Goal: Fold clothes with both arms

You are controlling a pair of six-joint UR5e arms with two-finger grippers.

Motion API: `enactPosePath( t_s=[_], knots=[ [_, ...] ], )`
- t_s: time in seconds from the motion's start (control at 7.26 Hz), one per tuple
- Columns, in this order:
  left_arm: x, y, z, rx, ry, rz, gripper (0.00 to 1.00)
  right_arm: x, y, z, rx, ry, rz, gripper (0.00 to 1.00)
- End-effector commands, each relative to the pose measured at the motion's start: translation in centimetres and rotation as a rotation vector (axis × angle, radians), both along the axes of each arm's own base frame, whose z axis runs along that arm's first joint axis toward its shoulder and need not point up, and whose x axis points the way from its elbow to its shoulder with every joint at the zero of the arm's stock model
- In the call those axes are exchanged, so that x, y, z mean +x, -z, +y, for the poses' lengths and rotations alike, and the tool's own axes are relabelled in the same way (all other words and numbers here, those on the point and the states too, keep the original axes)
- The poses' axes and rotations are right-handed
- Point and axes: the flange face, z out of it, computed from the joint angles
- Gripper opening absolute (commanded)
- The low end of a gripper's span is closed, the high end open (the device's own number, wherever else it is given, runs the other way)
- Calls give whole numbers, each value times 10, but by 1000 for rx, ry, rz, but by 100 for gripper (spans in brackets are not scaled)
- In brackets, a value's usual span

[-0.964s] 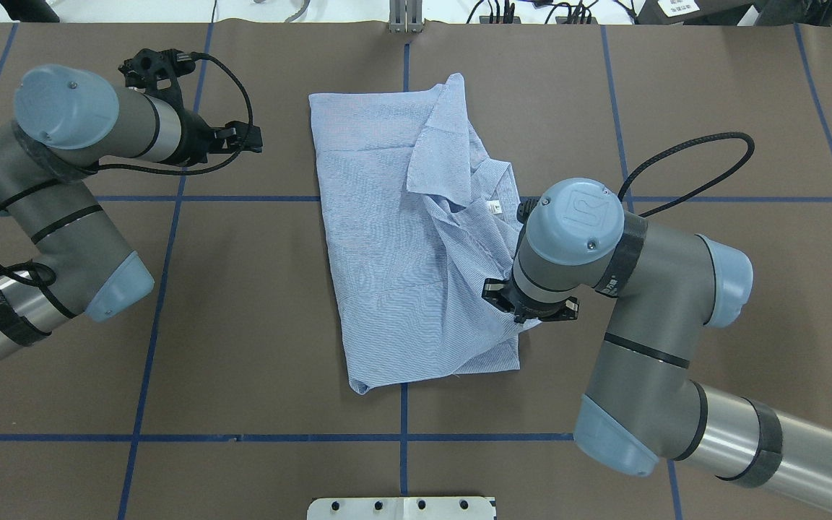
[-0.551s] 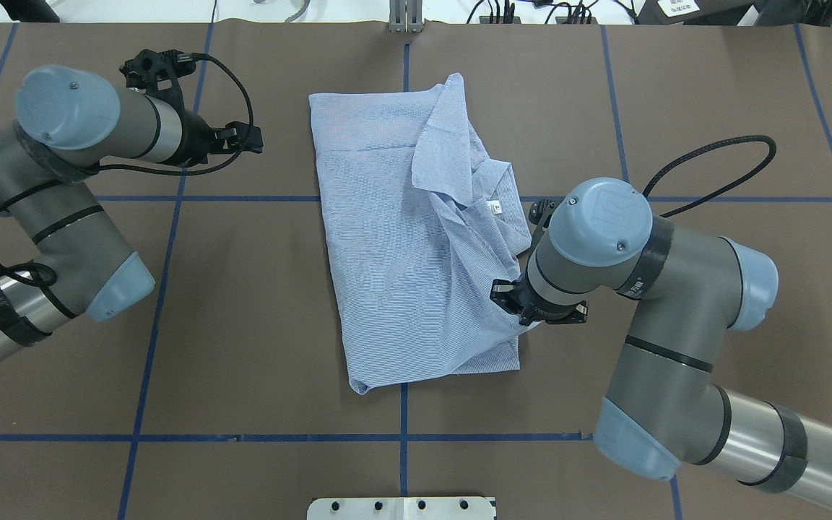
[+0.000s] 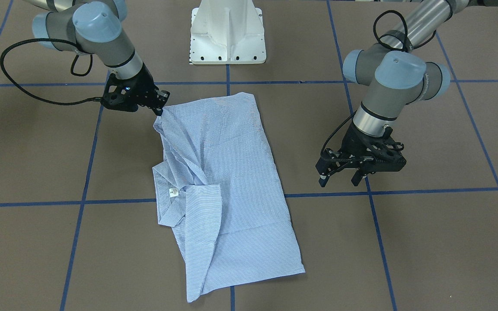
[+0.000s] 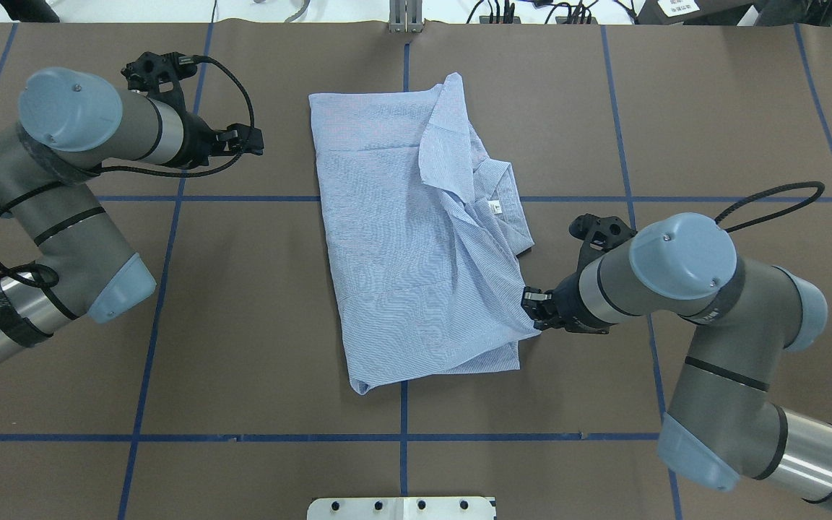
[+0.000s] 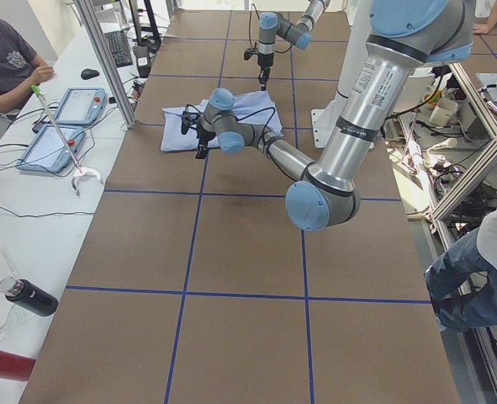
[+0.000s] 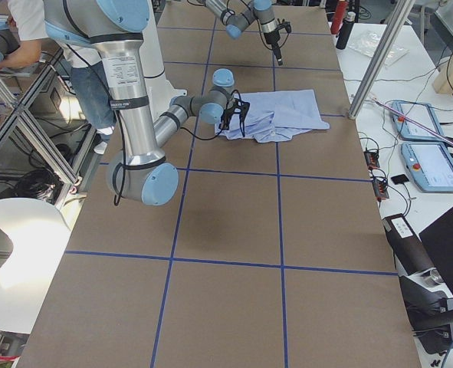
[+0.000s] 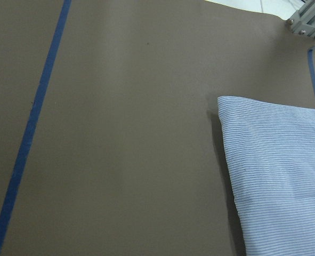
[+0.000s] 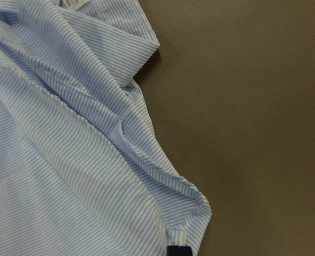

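The light blue striped shirt (image 4: 401, 260) lies folded lengthwise at the table's middle, collar and white neck label (image 4: 493, 208) on its right side. My right gripper (image 4: 531, 307) is shut on the shirt's right edge below the collar; in the front view it (image 3: 159, 111) pinches that edge low over the table. The right wrist view shows the pinched fold (image 8: 189, 213) by a black fingertip (image 8: 178, 250). My left gripper (image 4: 256, 141) is open and empty, left of the shirt's far corner and apart from it; the front view shows its spread fingers (image 3: 339, 176). The left wrist view shows that corner (image 7: 280, 176).
The brown table (image 4: 243, 325) carries blue tape lines. The white pedestal base (image 3: 227, 34) stands at the near edge. An aluminium post (image 4: 406, 18) sits at the far edge. A person and tablets (image 5: 63, 126) are beside the table on the operators' side.
My right arm has swung out to the right and turned its wrist, still holding the shirt's right edge and drawing it slightly rightward. The left arm has hardly moved.
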Motion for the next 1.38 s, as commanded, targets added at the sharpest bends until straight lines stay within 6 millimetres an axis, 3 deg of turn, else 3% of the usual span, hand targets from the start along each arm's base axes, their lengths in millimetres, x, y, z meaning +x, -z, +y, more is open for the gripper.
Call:
enactPosePath(
  t_s=[0.0,0.41,0.55,0.69,0.83,1.1,1.24],
  knots=[
    [1,-2,0,-7,4,1,99,19,-32,11,0,-29,-90,0],
    [2,-1,0,-7,2,1,99,13,-36,17,-112,-98,-188,0],
    [3,-3,0,-9,2,-1,99,12,-31,17,-109,-96,-196,64],
    [2,-3,-1,-10,2,-1,99,14,-24,16,-98,-97,-209,100],
    [2,-2,-1,-9,2,0,99,26,-16,2,-89,-119,-222,100],
    [2,-3,-1,-10,2,-1,99,34,23,-34,-25,-155,-254,100],
    [2,-1,-1,-8,2,1,99,25,52,-48,35,-138,-220,100]
  ],
)
